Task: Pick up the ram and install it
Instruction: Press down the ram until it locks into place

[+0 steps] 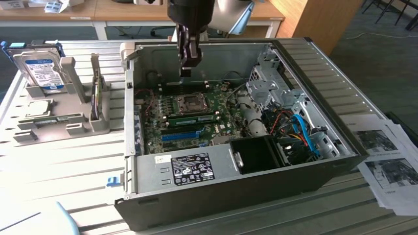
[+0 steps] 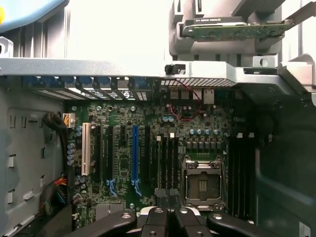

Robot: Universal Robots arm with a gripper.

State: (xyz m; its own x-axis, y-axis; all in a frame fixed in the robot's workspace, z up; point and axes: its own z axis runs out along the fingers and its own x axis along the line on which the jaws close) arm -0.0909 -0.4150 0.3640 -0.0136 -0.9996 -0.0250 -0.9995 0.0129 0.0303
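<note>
Hovering over motherboard [image 1: 189, 115] — closed pincer [image 1: 187, 68], fingertips in view.

The open case [image 1: 339, 142] leaves room from above over the motherboard [image 1: 189, 117]. The drive cage [image 1: 271, 83] and tangled cables [image 1: 294, 132] crowd the exterior view's right; the power supply [image 1: 189, 169] blocks the near side.
</note>
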